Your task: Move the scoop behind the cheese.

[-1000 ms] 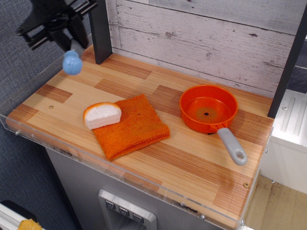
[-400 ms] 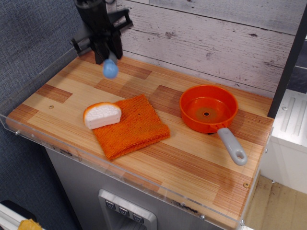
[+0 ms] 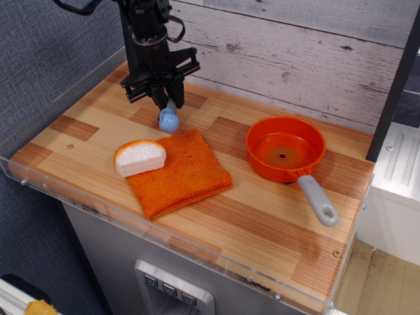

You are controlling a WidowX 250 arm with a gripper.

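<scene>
The black gripper (image 3: 165, 98) is clamped on the scoop (image 3: 168, 119), whose light-blue rounded end hangs just below the fingers, close above the wooden countertop (image 3: 262, 197) and beside the far edge of the orange cloth (image 3: 178, 172). Whether the scoop touches the surface cannot be told. The cheese (image 3: 140, 157), a white wedge with an orange rind, lies nearer the front, its right end resting on the cloth's left corner; the scoop sits behind it and slightly to the right. Well apart on the right stands the orange pan (image 3: 285, 149), its grey handle pointing toward the front right corner.
</scene>
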